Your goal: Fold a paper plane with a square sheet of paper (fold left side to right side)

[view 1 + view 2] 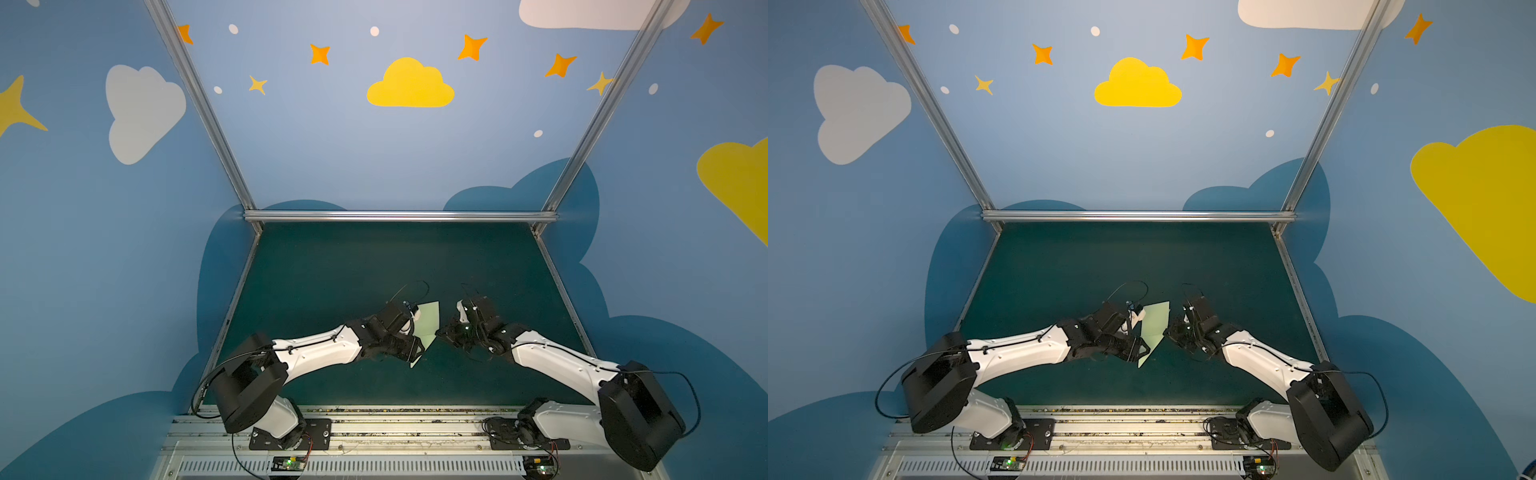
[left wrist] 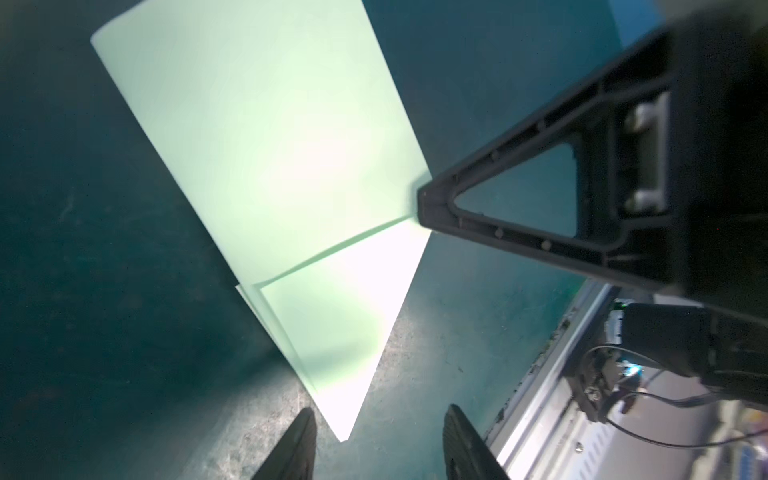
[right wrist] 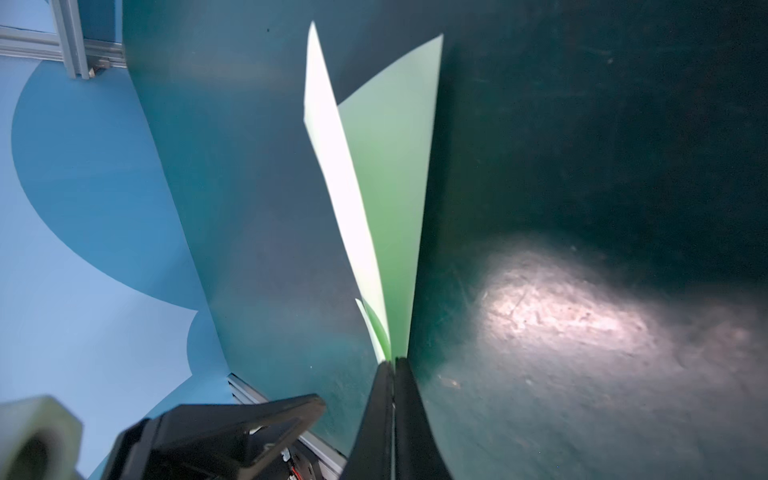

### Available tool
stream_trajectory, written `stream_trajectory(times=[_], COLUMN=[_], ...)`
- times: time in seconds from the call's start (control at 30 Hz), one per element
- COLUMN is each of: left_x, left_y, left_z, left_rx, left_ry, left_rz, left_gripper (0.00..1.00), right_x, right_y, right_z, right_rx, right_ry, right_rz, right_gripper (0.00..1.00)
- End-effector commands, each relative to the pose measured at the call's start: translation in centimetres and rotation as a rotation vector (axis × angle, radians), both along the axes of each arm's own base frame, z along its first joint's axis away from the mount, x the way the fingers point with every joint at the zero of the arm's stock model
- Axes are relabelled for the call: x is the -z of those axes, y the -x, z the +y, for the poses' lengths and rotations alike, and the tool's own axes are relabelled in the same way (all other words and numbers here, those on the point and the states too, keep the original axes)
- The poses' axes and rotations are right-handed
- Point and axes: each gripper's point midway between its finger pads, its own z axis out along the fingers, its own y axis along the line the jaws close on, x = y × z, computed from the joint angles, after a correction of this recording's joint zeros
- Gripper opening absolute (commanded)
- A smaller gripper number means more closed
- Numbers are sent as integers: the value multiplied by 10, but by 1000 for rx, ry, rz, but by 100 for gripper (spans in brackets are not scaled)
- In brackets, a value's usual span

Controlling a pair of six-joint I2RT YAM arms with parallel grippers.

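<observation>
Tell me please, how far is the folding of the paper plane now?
Done: the paper already shows folded layers and narrows to a point. In hand: the right gripper is shut on its edge, and the left gripper has its fingers open on either side of the pointed tip. Left: the layers gape apart, so further lengthwise folds probably remain.

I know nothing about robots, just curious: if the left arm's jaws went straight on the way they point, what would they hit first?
Probably the green paper: its pointed end sits just ahead of the left gripper, between the open jaws, though depth is hard to judge.
</observation>
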Motion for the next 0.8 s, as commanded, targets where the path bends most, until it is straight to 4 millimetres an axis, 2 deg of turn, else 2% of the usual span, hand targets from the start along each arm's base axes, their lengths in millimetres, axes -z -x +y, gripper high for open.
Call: stream_trajectory(times=[0.0,0.23,0.3,0.37,0.43,0.77], left_x=[3,14,17,19,21,32], left_y=[-9,-6,-9,-12,-14,-19], left_z=[-3,-12,-9,-6,-3,1], left_rx=[-23,-15,-33,-53,-64,-66], left_ry=[-54,-147,-181,-204,-221,-279], left_rz=[-126,-242,-283,-312,-332,-359], left_gripper=[51,51,51,51,51,47], right_x=[-9,-6,-4,-13,-14,-14], right_y=[-2,-2,-1,-6,-7,-6], right_z=[3,11,12,18,19,21], right_rx=[5,-2,-5,-8,-12,-12], right_ry=[13,18,21,7,8,6], right_rz=[-12,-2,3,-14,-14,-15], right_gripper=[0,0,0,0,0,0])
